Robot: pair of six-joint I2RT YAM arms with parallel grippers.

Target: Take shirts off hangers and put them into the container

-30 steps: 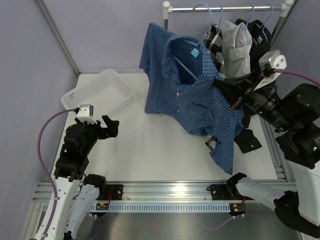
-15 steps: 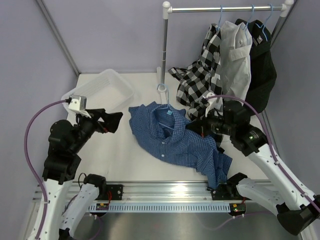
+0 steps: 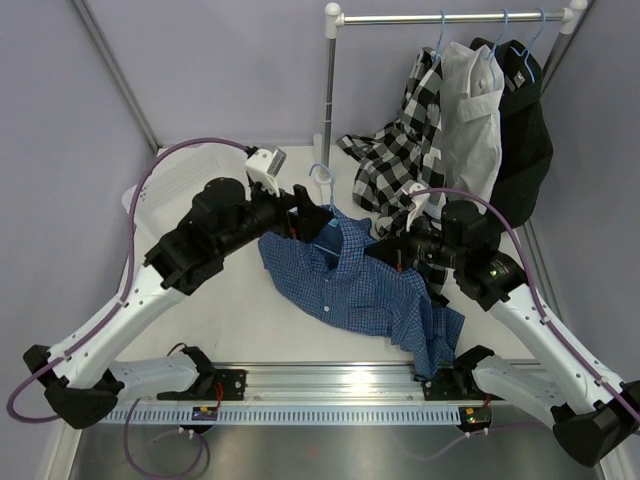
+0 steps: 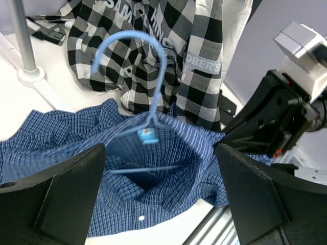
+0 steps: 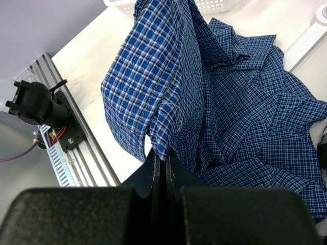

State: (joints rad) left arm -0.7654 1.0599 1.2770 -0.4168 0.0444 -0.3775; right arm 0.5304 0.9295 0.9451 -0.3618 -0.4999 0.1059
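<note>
blue small-check shirt (image 3: 360, 290) is down on the white table (image 3: 250, 320), crumpled just past the aluminium rail (image 3: 340, 378), with one end trailing toward the near edge. right gripper (image 5: 163, 155) is clenched on it, with a fold of the checked cloth pinched between the closed fingers and pulled up into a ridge. a little farther in, the collar gapes open with a light-blue hanger (image 4: 157, 97) inside it, the hook standing up clear of the cloth. left gripper (image 4: 159, 153) hovers right over that collar, released and spread wide, a finger on each side of the hanger, holding nothing. behind the left arm, far left, the white container (image 3: 165, 180) peeks out, partly hidden; the blue shirt lies on the table near it, not in it. far right, on the top bar (image 3: 450, 17), hang the black-and-white check shirt (image 3: 400, 160), reaching lowest, then the white shirt (image 3: 470, 120), then the black shirt (image 3: 525, 130).
</note>
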